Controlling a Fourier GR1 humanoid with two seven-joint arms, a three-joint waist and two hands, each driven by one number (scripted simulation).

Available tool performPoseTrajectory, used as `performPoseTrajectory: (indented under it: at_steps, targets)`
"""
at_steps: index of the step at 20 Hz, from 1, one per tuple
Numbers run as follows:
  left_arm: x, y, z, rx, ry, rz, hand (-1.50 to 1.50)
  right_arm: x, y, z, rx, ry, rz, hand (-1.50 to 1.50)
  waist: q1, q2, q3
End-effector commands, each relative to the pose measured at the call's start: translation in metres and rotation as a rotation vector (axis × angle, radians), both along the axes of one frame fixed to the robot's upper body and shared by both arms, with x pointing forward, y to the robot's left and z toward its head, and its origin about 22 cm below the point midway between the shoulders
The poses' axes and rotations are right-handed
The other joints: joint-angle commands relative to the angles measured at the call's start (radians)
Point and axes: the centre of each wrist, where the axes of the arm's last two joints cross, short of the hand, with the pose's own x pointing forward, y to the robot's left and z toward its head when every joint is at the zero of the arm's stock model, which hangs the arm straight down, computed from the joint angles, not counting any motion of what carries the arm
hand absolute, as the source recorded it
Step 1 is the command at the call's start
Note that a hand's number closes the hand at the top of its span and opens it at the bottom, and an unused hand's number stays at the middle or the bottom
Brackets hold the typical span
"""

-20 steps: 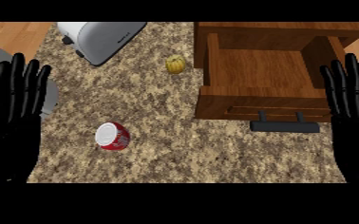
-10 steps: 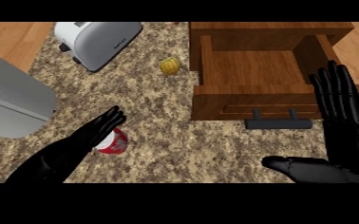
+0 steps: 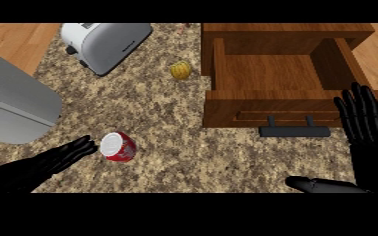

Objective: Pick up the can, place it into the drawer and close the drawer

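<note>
Can (image 3: 118,146) ungrasped on surface (image 3: 170,125); your left hand (image 3: 55,161) flat-fingered beside it, drawer (image 3: 284,87) gaping; everything's left.

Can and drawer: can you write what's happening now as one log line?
can: on counter, not held | left robot hand: open, beside can | right robot hand: open, by drawer | drawer: open, nothing visible inside

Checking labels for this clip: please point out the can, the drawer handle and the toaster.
can (image 3: 118,146), head view: on its red side, just below the white top.
drawer handle (image 3: 294,131), head view: on the middle of the dark bar.
toaster (image 3: 111,40), head view: on its silver top face.
</note>
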Motion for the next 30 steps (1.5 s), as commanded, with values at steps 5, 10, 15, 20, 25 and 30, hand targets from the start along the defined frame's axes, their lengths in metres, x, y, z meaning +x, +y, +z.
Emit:
performPoseTrajectory:
  at_steps: [5,10,15,20,25,30]
  targets:
    - [-0.007,0.027,-0.009,-0.011,0.056,0.04,-1.5,-0.023,-0.014,-0.01,0.017,0.004,-0.027,-1.5,0.001,-0.001,0.0]
    - [0.04,0.024,-0.001,0.024,0.087,0.065,-1.5,-0.013,-0.026,-0.01,0.006,0.007,-0.022,-1.5,-0.007,0.001,0.0]
    - [0.027,0.026,-0.024,0.011,0.074,0.074,-1.5,-0.036,-0.021,-0.036,-0.012,0.012,-0.023,-1.5,-0.003,0.0,0.0]
    - [0.031,0.001,-0.045,0.048,0.089,0.052,-1.5,-0.013,-0.033,-0.018,-0.008,0.014,-0.016,-1.5,0.0,0.0,0.0]
    - [0.048,-0.019,-0.048,0.041,0.07,0.048,-1.5,-0.006,-0.033,-0.023,-0.01,-0.007,-0.015,-1.5,-0.002,0.001,0.0]
    - [0.041,-0.001,-0.079,0.036,0.102,0.103,-1.5,-0.025,-0.045,-0.02,-0.02,0.007,-0.016,-1.5,-0.002,0.0,0.0]
